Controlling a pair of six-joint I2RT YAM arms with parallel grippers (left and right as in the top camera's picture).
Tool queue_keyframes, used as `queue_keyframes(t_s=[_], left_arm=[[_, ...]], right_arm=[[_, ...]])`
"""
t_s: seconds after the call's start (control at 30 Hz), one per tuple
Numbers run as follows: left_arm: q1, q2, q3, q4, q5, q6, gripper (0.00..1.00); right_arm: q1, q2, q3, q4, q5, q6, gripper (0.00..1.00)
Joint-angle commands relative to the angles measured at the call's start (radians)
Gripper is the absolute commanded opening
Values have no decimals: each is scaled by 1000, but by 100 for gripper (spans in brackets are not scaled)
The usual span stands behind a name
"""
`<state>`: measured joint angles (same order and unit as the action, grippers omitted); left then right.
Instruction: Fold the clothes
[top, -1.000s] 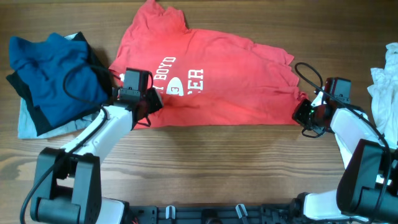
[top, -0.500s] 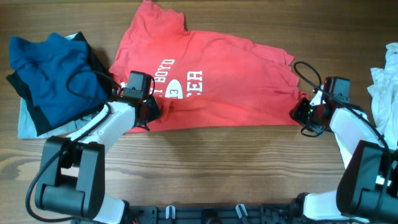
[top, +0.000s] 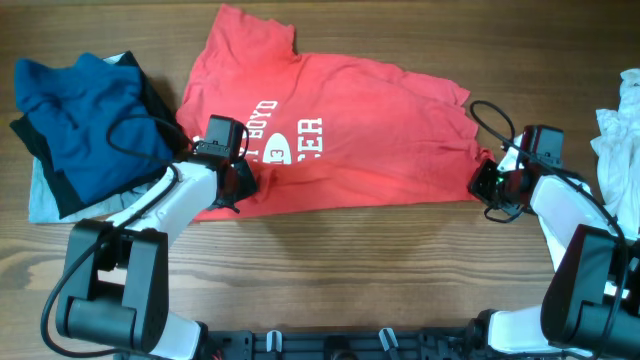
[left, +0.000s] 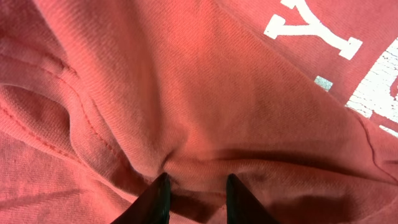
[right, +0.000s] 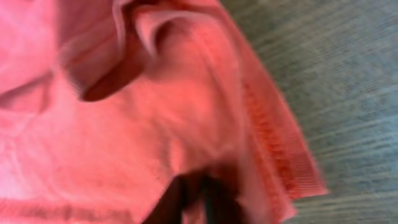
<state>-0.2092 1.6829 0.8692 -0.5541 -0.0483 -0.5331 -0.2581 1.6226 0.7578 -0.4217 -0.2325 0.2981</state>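
1. Found red T-shirt (top: 350, 150) spread wrinkled on the wooden table (top: 350, 270), upper centre of the overhead view
2. Read white lettering (top: 262, 118) on the chest as "BOYD", then "ER" lower right; small logo (top: 281, 149) between them seems to carry a "3"
3. Could not read the remaining print, covered by the left arm; left wrist view gives one clear "Y" (left: 314, 28), other characters cut off at the right edge
4. Found left gripper (top: 232, 182) at the shirt's lower left, fingers (left: 155, 202) part open over a bunched fold of red fabric
5. Found right gripper (top: 492, 186) at the shirt's lower right corner; view blurred, dark fingers (right: 180, 202) close together with the ribbed hem (right: 273, 143) gathered around them, apparently clamped on it
6. Noted blue garment (top: 80, 110) heaped at upper left, black garment (top: 150, 100) and pale garment (top: 40, 200) largely hidden beneath
7. Noted white garment (top: 620, 140) cut off by the right edge
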Motion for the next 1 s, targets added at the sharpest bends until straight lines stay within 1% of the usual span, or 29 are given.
queue_keyframes(t_s=[0.0, 0.13, 0.2, 0.23, 0.27, 0.3, 0.4, 0.57, 0.63, 0.77, 0.8, 0.97], left_arm=[[4, 33, -39, -43, -12, 0, 30], [4, 33, -39, -57, 12, 0, 30], [4, 33, -39, -76, 28, 0, 29], [4, 33, -39, -87, 34, 0, 25], [4, 33, -39, -101, 42, 0, 20], [4, 33, -39, -119, 53, 0, 18], [4, 33, -39, -179, 85, 0, 16], [-6, 33, -39, -274, 85, 1, 12], [-23, 33, -39, -298, 85, 0, 11], [-81, 33, -40, -315, 90, -1, 11], [-101, 33, -40, -317, 93, -7, 9], [-192, 27, -40, -322, 65, -68, 8]], right_arm=[[0, 24, -16, -9, 18, -11, 4], [0, 24, -16, -27, 31, -10, 4], [0, 24, -16, -56, 81, 1, 4], [-1, 24, -16, -76, 124, 27, 4], [-3, 24, -16, -103, 174, 63, 4], [-5, 24, -16, -127, 215, 95, 4], [-15, 23, -16, -178, 285, 127, 4], [-40, 17, -16, -262, 354, 257, 4], [-51, 16, -16, -273, 354, 281, 4], [-71, 11, -16, -281, 353, 282, 4], [-77, 8, -16, -287, 357, 282, 4], [-95, -45, -16, -321, 368, 281, 4]])
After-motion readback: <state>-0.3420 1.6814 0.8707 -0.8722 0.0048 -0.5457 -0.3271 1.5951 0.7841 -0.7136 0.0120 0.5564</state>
